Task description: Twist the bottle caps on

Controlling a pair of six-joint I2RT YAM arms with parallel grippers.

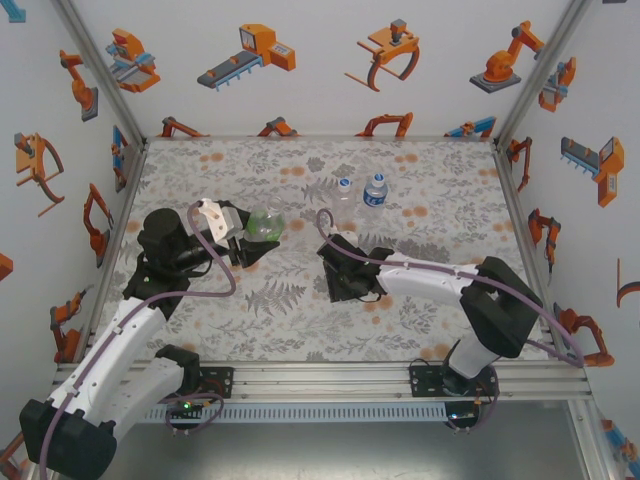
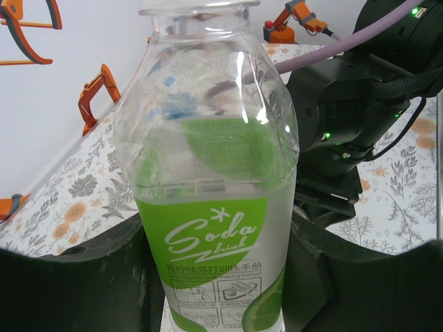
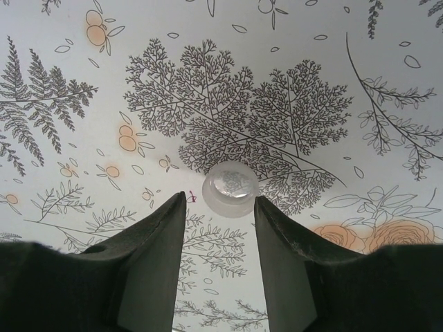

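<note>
**A:** Where are the pieces?

**B:** The left gripper point(image 1: 252, 233) is clamped on the green-tinted bottle point(image 2: 208, 228), low on the body. It holds it on the left of the floral mat point(image 1: 420, 240). The bottle's neck is bare. The right gripper point(image 3: 220, 206) hangs over the middle of the mat with its jaws apart, and a white cap point(image 3: 230, 188) lies on the mat just past the fingertips, in line with the gap. Nothing is pinching the cap.

**A:** How will they handle?

**B:** The bottle looks thin-walled and light, so it would probably dent under a hard squeeze and twist in the grip once torque comes on. A hold on the labelled belly seems sensible. The cap looks stiff, tiny and smooth-topped. It should be taken across its rim, squarely, or it may squirt out sideways.

**A:** What does each camera add?

**B:** The right wrist view gives the cap's line-up with the fingers point(image 3: 149, 263). The left wrist view shows the neck and the "Soda" label. From above, the two arms sit well apart, with a clear bottle point(image 1: 344, 192) and a blue-labelled bottle point(image 1: 375, 190) standing side by side at the far middle. They are small there, but both look capped.
</note>
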